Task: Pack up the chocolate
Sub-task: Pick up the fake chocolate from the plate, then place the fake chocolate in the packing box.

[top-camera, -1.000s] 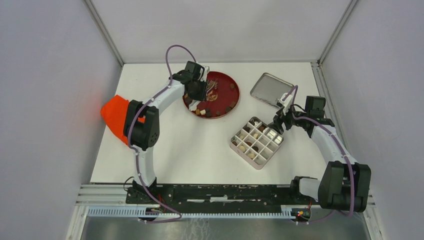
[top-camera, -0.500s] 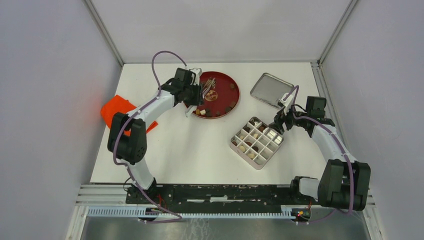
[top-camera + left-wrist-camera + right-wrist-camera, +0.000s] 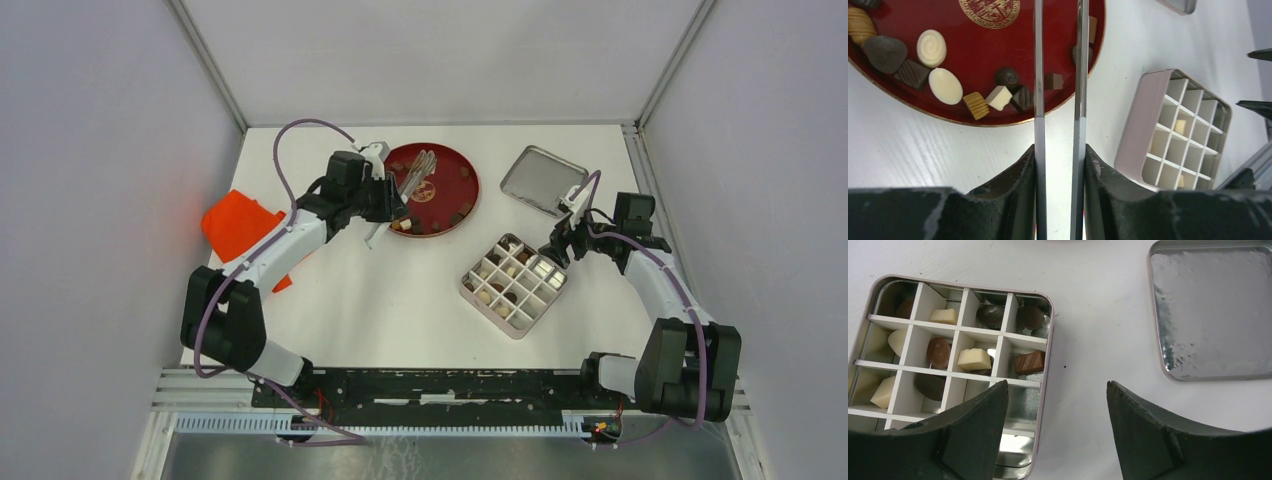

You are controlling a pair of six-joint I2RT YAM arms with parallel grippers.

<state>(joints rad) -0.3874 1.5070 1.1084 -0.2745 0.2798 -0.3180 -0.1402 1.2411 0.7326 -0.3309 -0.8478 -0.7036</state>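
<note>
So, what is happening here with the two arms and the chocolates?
The left end effector is shut on metal tweezers, which reach out over the red plate of loose chocolate pieces. Their tips are out of the wrist view. The right end effector is open at a corner of the divided box, which already holds several pieces. The tin lid lies apart from it.

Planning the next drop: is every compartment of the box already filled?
No: the box shows bare shiny metal in its lower-right compartments, while others hold chocolates.
</note>
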